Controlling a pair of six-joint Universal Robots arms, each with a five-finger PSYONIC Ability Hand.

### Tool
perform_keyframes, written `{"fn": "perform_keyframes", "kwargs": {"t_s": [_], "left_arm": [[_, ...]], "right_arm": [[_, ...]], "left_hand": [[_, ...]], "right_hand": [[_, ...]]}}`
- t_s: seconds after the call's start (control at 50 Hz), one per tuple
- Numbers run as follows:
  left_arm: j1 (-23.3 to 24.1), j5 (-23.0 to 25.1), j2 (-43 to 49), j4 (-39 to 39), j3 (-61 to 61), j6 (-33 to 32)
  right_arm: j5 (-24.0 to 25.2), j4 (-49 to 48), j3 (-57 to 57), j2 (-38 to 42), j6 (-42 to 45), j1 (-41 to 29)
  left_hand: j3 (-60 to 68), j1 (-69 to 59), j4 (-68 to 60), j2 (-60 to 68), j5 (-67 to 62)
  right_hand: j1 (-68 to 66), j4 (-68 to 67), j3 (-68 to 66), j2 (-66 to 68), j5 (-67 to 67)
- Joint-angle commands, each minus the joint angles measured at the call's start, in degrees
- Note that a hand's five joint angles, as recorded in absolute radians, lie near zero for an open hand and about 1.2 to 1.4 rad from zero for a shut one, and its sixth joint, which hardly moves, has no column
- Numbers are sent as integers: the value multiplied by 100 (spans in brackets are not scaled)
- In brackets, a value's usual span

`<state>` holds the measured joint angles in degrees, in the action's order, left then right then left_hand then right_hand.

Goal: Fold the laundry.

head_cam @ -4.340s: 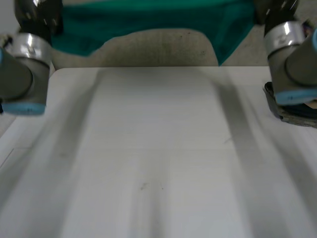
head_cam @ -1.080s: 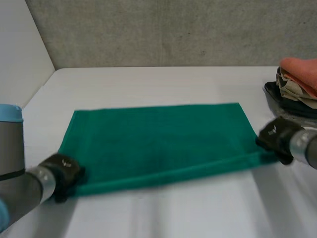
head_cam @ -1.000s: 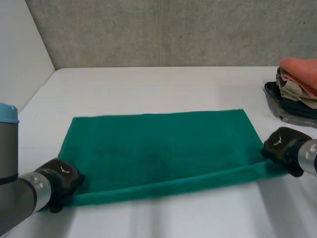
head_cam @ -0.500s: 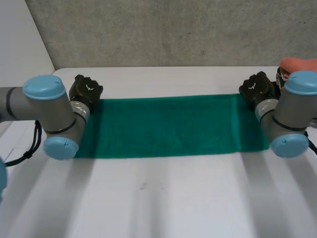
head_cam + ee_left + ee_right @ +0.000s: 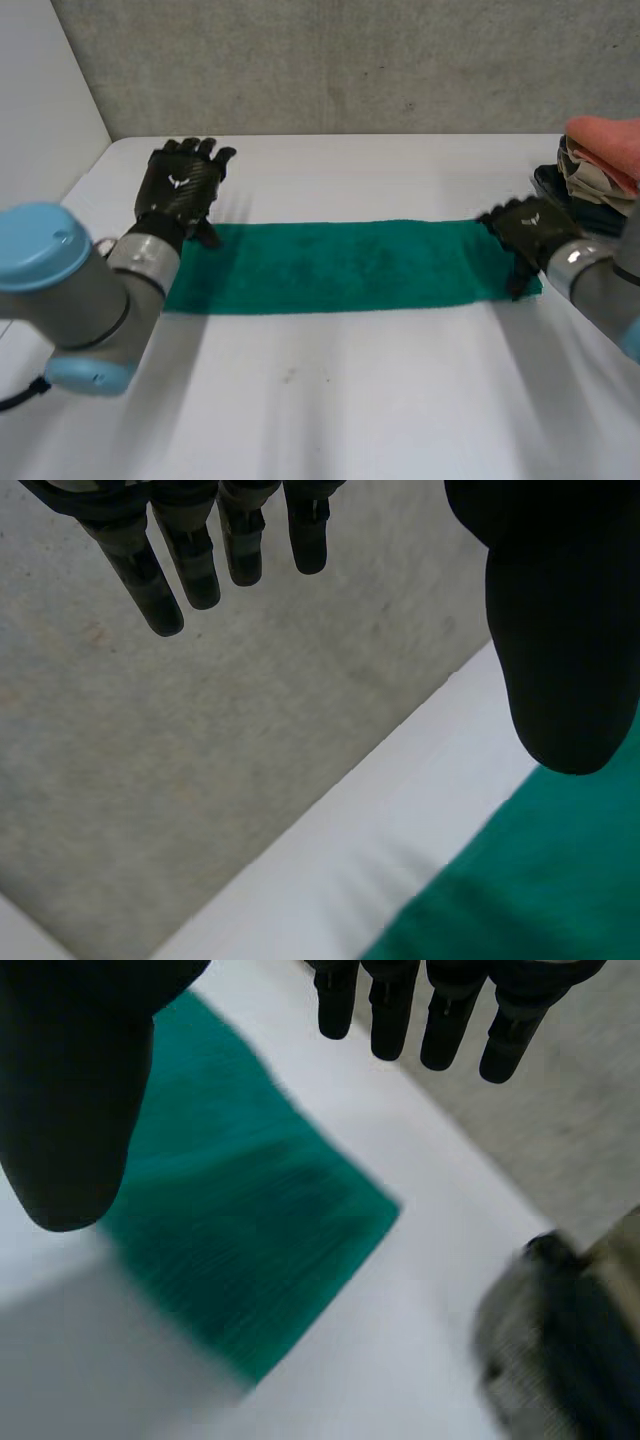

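While hovering at the ends of the green towel (image 5: 340,265), held left hand (image 5: 180,185) and right hand (image 5: 530,232) with fingers (image 5: 192,560) straight and apart, gripping nothing. Lay folded on the tabletop (image 5: 350,400). Could undo the fold by snagging a corner.

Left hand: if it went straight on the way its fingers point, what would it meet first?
The way looks free: the left hand points, fingers open, over bare table toward the grey wall, probably the first thing met. The green cloth lies behind its fingertips.
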<state>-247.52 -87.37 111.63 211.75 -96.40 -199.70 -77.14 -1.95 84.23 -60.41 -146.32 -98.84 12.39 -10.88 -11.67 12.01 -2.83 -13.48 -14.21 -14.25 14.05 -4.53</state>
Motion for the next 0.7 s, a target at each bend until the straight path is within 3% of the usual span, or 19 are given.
{"fn": "perform_keyframes", "kwargs": {"t_s": [0.02, 0.2, 0.22, 0.26, 0.44, 0.62, 0.68, 0.7], "left_arm": [[-68, 485, -282, 156, -573, 871], [-68, 485, -265, 164, -599, 862], [-68, 493, -265, 164, -599, 862], [-68, 485, -265, 164, -599, 862], [-103, 476, -273, 164, -617, 871], [-103, 432, -335, 156, -626, 871], [-121, 432, -422, 156, -661, 871], [-121, 432, -458, 164, -678, 871]], "right_arm": [[428, 72, 375, -6, 51, 471], [454, -613, 16, 732, 60, 559], [463, -613, -20, 767, 51, 559], [402, -613, -143, 925, 69, 576], [270, -525, 76, 470, 121, 1234], [174, -508, 235, -120, 1920, 2430], [156, -490, 235, -208, 2011, 2317], [208, -516, 209, -339, 1898, 1995]], "left_hand": [[-239, 88, 167, -201, 283], [-239, 88, 167, -201, 283], [-239, 88, 167, -201, 283], [-234, 84, 163, -196, 279], [-239, 88, 167, -201, 283], [-239, 88, 167, -201, 283], [-239, 88, 167, -201, 283], [-234, 84, 163, -196, 279]], "right_hand": [[-938, -864, -861, 881, -833], [-2601, -2527, -2524, 2544, -2496], [-3087, -3014, -3010, 3030, -2982], [-6632, -6558, -6555, 6574, -6527], [-6652, -6579, -6575, 6595, -6547], [-6652, -6579, -6575, 6595, -6547], [-6652, -6579, -6575, 6595, -6547], [-6652, -6579, -6575, 6595, -6547]]}}
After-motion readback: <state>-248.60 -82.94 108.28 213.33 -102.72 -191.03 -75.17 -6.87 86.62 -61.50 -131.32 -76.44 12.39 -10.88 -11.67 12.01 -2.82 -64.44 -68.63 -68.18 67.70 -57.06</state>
